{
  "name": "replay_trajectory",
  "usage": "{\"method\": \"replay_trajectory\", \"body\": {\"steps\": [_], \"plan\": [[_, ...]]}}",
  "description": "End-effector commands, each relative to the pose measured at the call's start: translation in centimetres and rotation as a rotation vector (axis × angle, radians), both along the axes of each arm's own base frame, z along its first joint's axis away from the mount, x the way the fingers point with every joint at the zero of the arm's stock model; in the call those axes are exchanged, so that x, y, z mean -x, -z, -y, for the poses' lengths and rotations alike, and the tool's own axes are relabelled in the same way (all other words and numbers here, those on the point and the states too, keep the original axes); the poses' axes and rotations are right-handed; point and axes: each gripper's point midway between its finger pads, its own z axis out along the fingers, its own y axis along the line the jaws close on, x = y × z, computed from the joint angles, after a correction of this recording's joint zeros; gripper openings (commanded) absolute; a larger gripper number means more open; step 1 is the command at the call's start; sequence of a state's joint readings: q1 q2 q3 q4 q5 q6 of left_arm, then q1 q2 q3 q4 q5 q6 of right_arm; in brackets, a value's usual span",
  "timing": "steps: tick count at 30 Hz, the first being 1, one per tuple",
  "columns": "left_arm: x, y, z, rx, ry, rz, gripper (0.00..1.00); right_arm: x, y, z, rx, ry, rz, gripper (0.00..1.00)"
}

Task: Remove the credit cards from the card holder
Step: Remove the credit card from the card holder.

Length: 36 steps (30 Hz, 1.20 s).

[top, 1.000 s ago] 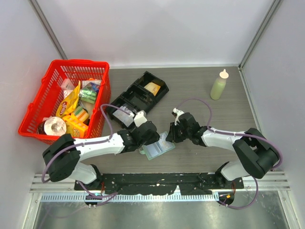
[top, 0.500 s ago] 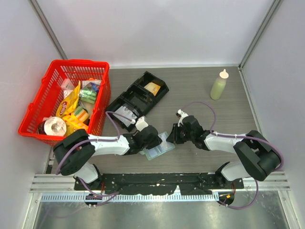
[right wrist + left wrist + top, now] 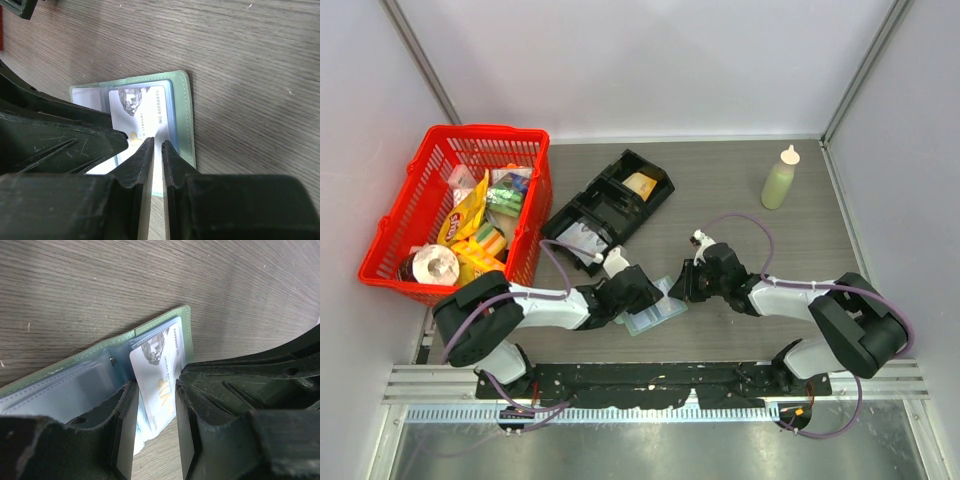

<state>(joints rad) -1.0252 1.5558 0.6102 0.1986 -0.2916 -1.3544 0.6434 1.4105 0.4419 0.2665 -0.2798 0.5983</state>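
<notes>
Near 6 o'clock, your left tool (image 3: pixel 156 381) has shifted onto the card holder (image 3: pixel 150 330), half-open astride a credit card (image 3: pixel 159 352), pull-ready; right tool (image 3: pixel 156 142) narrow.

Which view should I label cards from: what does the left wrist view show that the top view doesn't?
Only the left wrist view shows the pale card with its VIP print, lying between the fingers of the left gripper, and the clear sleeves inside the card holder. Only the top view shows the red basket, the black tray and the green bottle. Both show the card holder lying open on the table with the left gripper at it.
</notes>
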Motion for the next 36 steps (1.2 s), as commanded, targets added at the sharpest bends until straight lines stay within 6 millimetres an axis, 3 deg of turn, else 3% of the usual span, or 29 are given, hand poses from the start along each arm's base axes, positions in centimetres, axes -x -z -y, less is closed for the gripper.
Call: {"method": "replay_trajectory", "body": {"steps": [1,6,16,18,24,31,36], "plan": [[0.1,0.0,0.9,0.069,0.009,0.003,0.39,1.4,1.7,0.4,0.016,-0.007,-0.073,0.17],[0.2,-0.5,1.3,0.123,0.016,0.023,0.35,1.4,1.8,0.5,0.014,-0.001,-0.078,0.17],[0.4,-1.5,1.4,0.220,0.013,0.044,0.08,1.5,3.0,1.5,0.012,0.050,-0.140,0.17],[0.5,-1.7,1.4,0.229,0.013,0.043,0.06,1.6,3.4,1.7,0.015,0.058,-0.159,0.16],[0.7,-2.3,0.9,0.244,0.002,0.047,0.07,2.1,4.7,2.2,0.028,0.065,-0.218,0.15],[0.9,-2.8,1.4,0.275,0.026,0.059,0.22,2.4,5.3,2.2,0.035,0.064,-0.241,0.13],[1.0,-3.2,1.8,0.292,0.047,0.071,0.26,2.3,5.3,2.4,0.037,0.072,-0.239,0.13]]}}
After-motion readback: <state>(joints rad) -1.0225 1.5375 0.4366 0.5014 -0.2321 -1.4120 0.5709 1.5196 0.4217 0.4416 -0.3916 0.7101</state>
